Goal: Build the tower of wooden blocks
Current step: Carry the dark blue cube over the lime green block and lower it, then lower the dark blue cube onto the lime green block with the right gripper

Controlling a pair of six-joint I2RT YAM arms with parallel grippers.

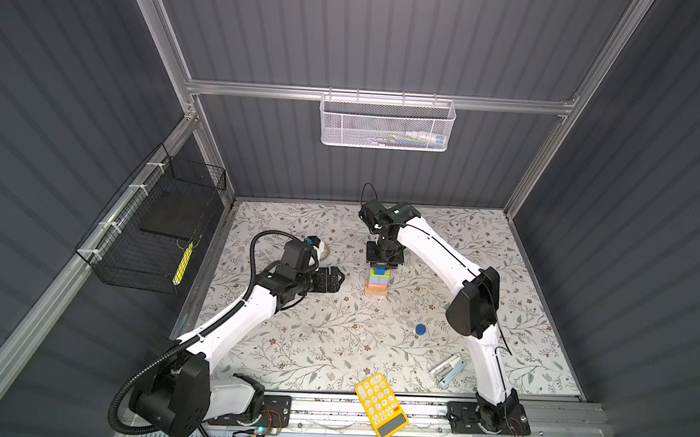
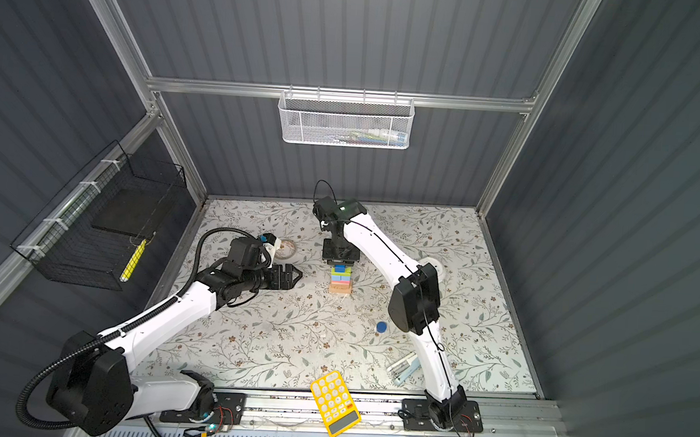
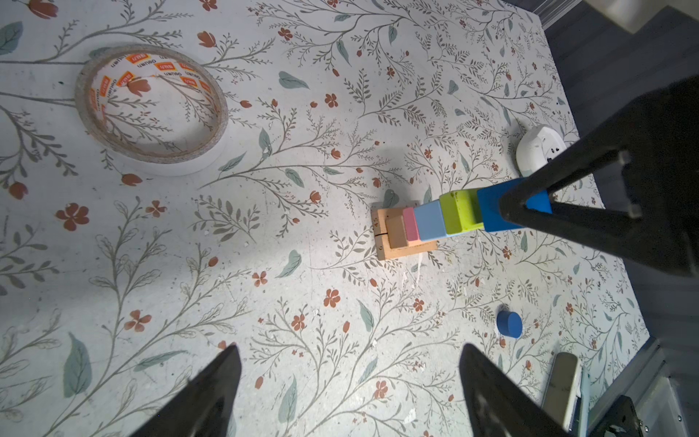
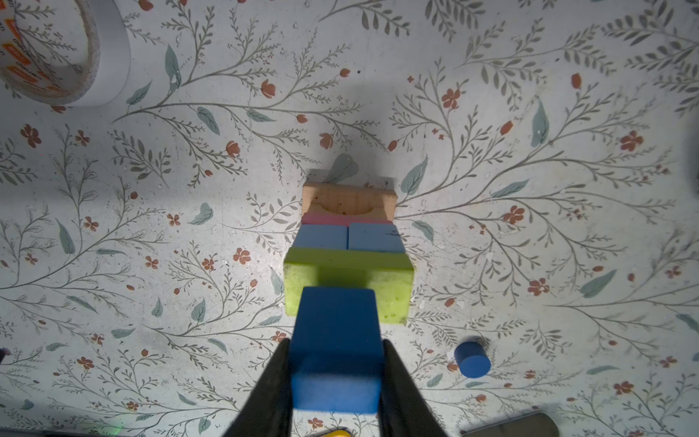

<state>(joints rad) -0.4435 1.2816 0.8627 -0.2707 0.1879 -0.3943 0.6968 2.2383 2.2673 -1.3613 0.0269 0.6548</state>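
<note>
Tower of wood blocks stands near the middle of the bench, which has a floral surface. Left hand hangs near the tower's side, jaws wide and empty. Right hand reaches down over the top, jaws narrowed onto the two sides of a dark cube.

From the base up, the levels are tan bars, pink bar, two pale cubes side by side, and green bar. The dark cube is on or just above the green bar; contact cannot be told. A blue cylinder lies alone on the bench, apart from the tower.

The step in hand appears to be setting the cube on top. The next move likely calls for a gentle release and a straight lift clear, then fetching the cylinder.
</note>
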